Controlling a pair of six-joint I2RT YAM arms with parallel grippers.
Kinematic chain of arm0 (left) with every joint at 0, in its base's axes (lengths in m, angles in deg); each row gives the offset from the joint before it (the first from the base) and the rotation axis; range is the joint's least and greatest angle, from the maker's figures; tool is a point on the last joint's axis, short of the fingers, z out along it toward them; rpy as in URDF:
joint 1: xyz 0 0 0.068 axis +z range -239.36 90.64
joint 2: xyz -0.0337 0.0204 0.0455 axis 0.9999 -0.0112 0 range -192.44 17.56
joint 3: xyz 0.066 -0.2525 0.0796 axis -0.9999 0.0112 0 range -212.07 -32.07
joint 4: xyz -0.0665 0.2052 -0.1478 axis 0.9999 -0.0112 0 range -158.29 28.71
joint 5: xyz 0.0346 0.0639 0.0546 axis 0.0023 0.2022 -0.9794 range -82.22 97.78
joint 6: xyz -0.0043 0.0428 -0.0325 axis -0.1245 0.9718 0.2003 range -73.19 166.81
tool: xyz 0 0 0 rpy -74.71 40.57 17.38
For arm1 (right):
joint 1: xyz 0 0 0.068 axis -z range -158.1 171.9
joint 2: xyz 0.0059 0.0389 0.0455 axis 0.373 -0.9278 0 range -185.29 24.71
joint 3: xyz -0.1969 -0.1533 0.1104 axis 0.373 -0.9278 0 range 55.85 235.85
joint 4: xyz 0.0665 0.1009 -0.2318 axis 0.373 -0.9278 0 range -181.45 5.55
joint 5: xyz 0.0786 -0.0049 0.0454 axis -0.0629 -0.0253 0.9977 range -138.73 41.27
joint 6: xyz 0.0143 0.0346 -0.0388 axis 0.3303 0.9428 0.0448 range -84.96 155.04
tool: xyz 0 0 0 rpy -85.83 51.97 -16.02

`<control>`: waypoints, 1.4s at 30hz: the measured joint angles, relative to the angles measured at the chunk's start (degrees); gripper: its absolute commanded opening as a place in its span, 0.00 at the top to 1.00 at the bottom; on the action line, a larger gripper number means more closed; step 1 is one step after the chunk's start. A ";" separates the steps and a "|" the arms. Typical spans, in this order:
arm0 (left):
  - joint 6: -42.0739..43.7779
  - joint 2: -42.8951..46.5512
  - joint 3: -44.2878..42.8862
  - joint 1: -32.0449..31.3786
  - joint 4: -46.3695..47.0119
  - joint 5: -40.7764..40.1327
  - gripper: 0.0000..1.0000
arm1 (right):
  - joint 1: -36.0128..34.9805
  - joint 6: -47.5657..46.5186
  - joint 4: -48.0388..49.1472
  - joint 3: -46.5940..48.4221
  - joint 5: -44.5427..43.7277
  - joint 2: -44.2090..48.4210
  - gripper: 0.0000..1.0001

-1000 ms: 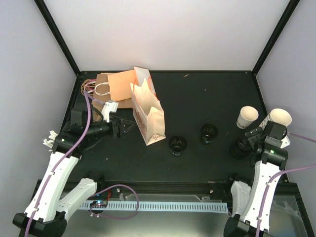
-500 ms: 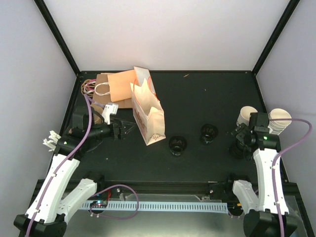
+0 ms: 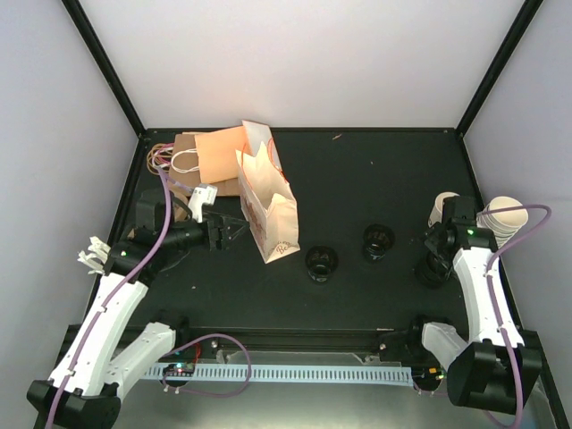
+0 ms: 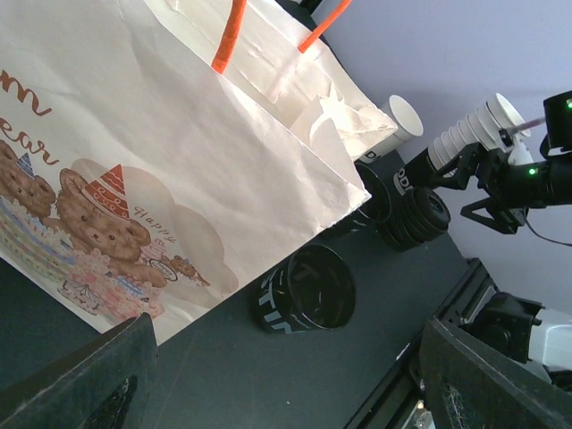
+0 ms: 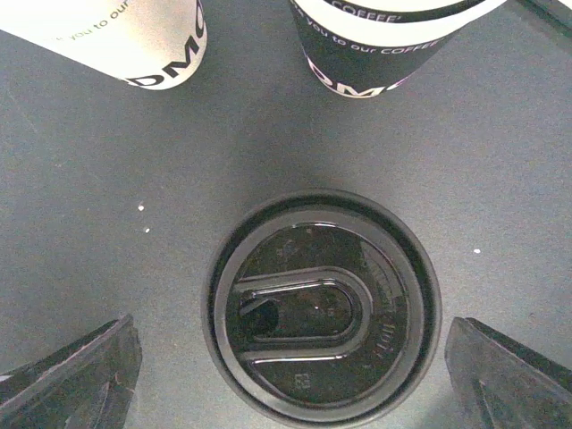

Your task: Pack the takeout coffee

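Note:
The takeout coffee (image 3: pixel 444 207), a small cream cup with dark print, stands upright at the right of the table. It also shows in the left wrist view (image 4: pixel 404 116), and its base is in the right wrist view (image 5: pixel 134 40). My right gripper (image 3: pixel 436 256) hangs open just near of it, pointing down. Its fingers straddle a black lid (image 5: pixel 322 308) without touching it. A printed paper bag (image 3: pixel 268 210) stands open at the left centre. My left gripper (image 3: pixel 231 231) is open beside the bag's left face (image 4: pixel 134 179), holding nothing.
A tilted stack of nested cream cups (image 3: pixel 503 217) stands right of the single cup. A dark-banded cup base (image 5: pixel 393 45) shows beside the cream one. Two black sleeves (image 3: pixel 322 262) (image 3: pixel 378 241) lie mid-table. Flat orange and brown bags (image 3: pixel 210 156) lie behind the standing bag.
My right arm has swung left, from beside the cup stack to over the black lids. My left gripper has edged slightly towards the bag.

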State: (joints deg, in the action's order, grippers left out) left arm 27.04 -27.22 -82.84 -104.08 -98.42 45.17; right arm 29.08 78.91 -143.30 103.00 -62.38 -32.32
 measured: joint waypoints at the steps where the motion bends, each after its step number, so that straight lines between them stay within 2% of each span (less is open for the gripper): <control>1: 0.02 -0.22 0.04 0.00 0.13 0.13 0.17 | 0.00 0.13 0.39 -0.26 0.02 -0.39 0.04; 17: 0.02 -0.79 0.31 0.00 0.79 0.31 0.17 | -0.04 0.17 4.24 -3.56 -0.39 -3.39 0.09; 22: 0.04 -0.79 0.33 0.00 0.79 0.31 0.17 | -0.04 0.33 4.70 -3.80 -0.42 -4.26 0.16; 30: 0.04 -0.79 0.46 0.00 0.79 0.31 0.17 | -0.04 0.57 4.46 -3.78 -0.42 -3.48 0.18; 31: 0.04 -0.85 0.46 0.00 0.79 0.31 0.17 | -0.04 0.57 4.31 -3.76 -0.42 -3.26 0.24; 33: 0.04 -1.01 0.46 0.00 0.81 0.31 0.17 | -0.04 0.68 3.74 -3.56 -0.44 -2.93 0.30; 37: 0.07 -1.05 0.48 0.00 0.81 0.31 0.17 | -0.04 0.61 2.99 -2.82 -0.68 -1.92 0.35; 42: 0.07 -1.07 0.48 0.00 0.81 0.31 0.17 | -0.04 0.35 2.51 -1.64 -0.79 -1.51 0.59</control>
State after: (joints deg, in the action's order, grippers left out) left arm 27.11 -28.29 -82.36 -104.08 -97.61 45.48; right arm 29.04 79.26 -140.79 101.36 -63.16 -33.83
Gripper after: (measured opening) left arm 0.830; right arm 0.521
